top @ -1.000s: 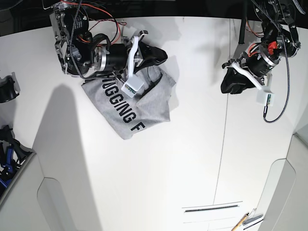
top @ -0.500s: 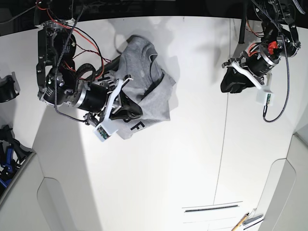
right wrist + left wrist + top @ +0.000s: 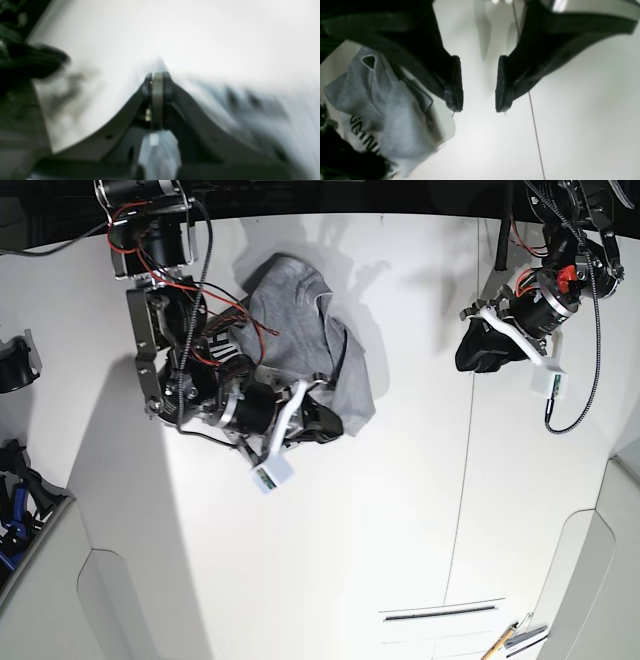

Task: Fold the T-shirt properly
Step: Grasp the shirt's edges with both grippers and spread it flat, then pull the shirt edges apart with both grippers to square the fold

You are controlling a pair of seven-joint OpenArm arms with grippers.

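Left wrist view: left end effector (image 3: 478, 92), jaws apart, empty, above white tabletop (image 3: 582, 112); grey T-shirt (image 3: 392, 117) crumpled at far left, well apart.

Right wrist view, blurred: right end effector (image 3: 157, 82), jaws pressed together on a fold of T-shirt (image 3: 250, 110).

Base view: T-shirt (image 3: 305, 330) bunched at tabletop's (image 3: 350, 530) rear, right end effector (image 3: 325, 423) at its lower edge; left end effector (image 3: 478, 352) well apart.

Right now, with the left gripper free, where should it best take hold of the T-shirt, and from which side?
Probably the loose edge of the T-shirt that faces the left gripper, coming in across the bare table. The left jaws stand open and hold nothing. The right gripper is already shut on the cloth at the near end of the bunched heap, so that far side is the free one.
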